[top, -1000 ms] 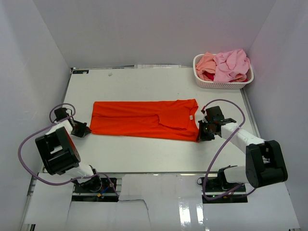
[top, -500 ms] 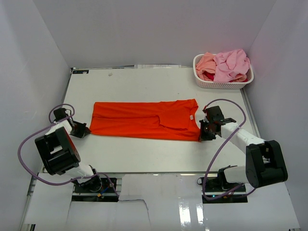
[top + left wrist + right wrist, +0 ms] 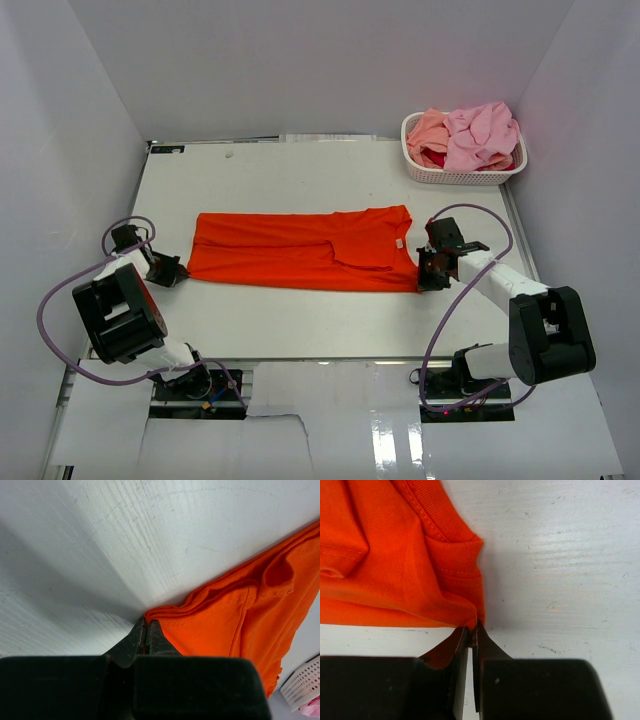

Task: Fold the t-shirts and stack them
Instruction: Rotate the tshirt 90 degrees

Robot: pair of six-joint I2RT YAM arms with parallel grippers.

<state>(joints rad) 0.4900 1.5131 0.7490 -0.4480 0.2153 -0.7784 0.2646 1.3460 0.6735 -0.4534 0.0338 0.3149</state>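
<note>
The orange-red t-shirt [image 3: 300, 250] lies folded into a long band across the middle of the table. My left gripper [image 3: 178, 270] is shut on its near left corner [image 3: 165, 617]. My right gripper [image 3: 420, 278] is shut on its near right corner [image 3: 470, 612], by the collar end. Both hold the cloth low at the table. More t-shirts, light pink [image 3: 480, 135], salmon-peach [image 3: 428, 130] and a bit of dark red [image 3: 432, 157], are piled in the basket.
A white perforated basket [image 3: 460, 175] stands at the far right corner of the table [image 3: 300, 180]. White walls enclose the table on three sides. The basket's rim also shows in the left wrist view [image 3: 302, 687].
My right gripper has drawn the shirt's near right corner slightly right, pulling the band tauter. The left gripper has stayed put.
</note>
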